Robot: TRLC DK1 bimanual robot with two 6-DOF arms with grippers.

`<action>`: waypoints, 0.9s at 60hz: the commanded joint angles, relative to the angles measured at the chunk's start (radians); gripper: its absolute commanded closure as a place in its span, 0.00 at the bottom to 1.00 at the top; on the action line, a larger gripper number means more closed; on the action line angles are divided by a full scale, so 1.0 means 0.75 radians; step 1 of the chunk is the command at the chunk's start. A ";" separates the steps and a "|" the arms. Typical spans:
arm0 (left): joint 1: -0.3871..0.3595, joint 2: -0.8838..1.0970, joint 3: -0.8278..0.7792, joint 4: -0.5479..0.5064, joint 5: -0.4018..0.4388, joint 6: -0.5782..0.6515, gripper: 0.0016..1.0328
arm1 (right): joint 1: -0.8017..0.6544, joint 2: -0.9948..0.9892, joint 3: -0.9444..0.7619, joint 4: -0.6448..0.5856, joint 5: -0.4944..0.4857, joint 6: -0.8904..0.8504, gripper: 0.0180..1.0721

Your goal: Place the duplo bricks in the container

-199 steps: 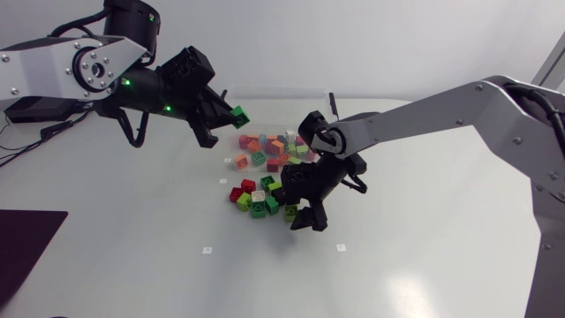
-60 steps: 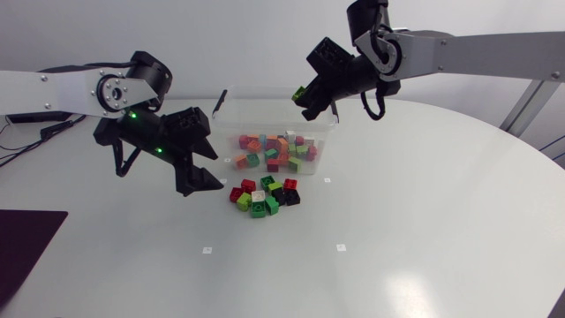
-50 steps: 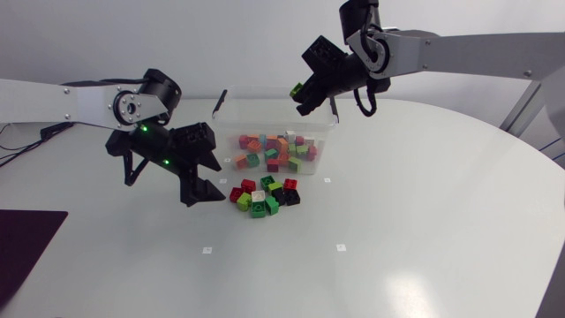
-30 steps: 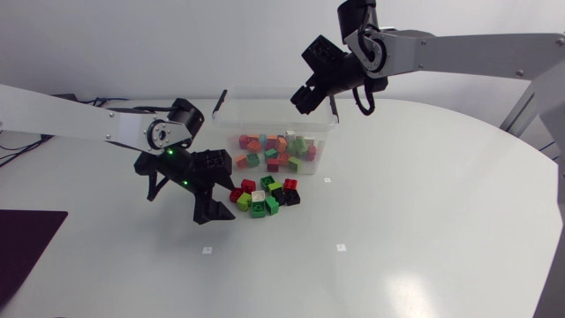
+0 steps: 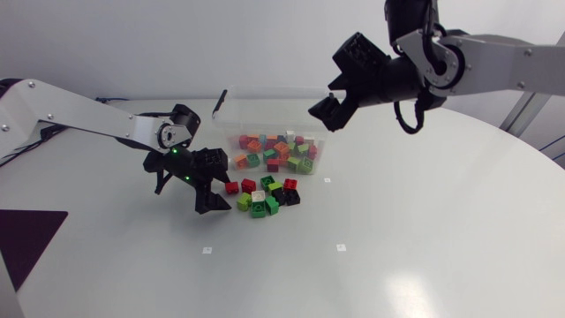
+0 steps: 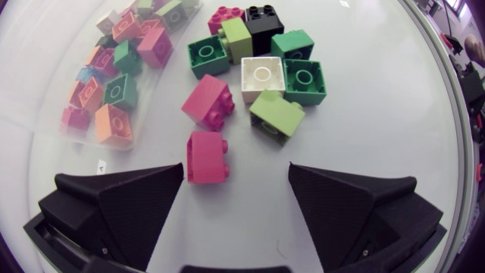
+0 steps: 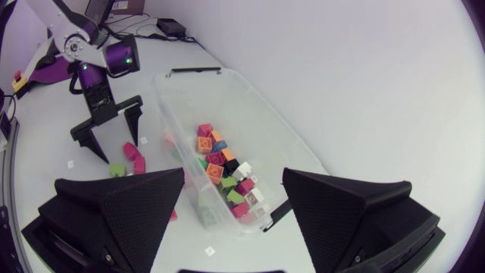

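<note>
Duplo bricks (image 5: pixel 263 196) sit heaped at six o'clock of the container (image 5: pixel 231 104) — likely light, rigid, slick. Left gripper (image 6: pixel 236 168), fingers released, has a red brick (image 6: pixel 206 157) just ahead; pinch its flat sides. Right gripper (image 5: pixel 328 108) — released, empty.

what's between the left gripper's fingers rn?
Left wrist view: one red brick lies on the table at the mouth of the open left gripper, close by one finger, not gripped. The rest of the gap is bare.

Container (image 6: pixel 44 95) cut off by left wrist view's edge. Fingers (image 7: pixel 121 212) of right gripper (image 7: pixel 234 176) cover part of the loose bricks (image 7: pixel 130 152) mid-table, probably several.
</note>
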 commanded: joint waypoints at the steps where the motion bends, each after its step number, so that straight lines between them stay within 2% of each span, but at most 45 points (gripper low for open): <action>1: 0.012 0.062 0.058 0.006 0.015 0.041 0.07 | -0.014 -0.051 -0.128 0.036 -0.011 -0.035 0.10; 15: 0.007 0.130 0.128 0.019 0.015 0.025 0.07 | -0.014 -0.096 -0.279 0.093 -0.011 -0.052 0.10; 22: 0.012 0.136 0.130 0.035 0.015 0.019 0.20 | -0.005 -0.100 -0.318 0.105 -0.011 -0.044 0.10; 26: 0.014 0.130 0.124 0.035 0.018 0.017 0.38 | 0.001 -0.100 -0.338 0.122 -0.009 -0.042 0.10; 32: 0.022 0.128 0.118 0.033 0.018 0.017 0.72 | 0.013 -0.100 -0.365 0.136 -0.011 -0.046 0.10; 39: 0.040 0.101 0.083 0.031 0.040 0.023 0.72 | 0.035 -0.114 -0.416 0.144 -0.046 -0.070 0.10; 45: 0.040 0.054 0.023 0.031 0.067 0.029 0.73 | 0.058 -0.139 -0.490 0.144 -0.130 -0.134 0.10; 54: 0.046 -0.069 -0.069 0.008 0.097 0.033 0.74 | 0.103 -0.108 -0.533 0.050 -0.202 -0.252 0.10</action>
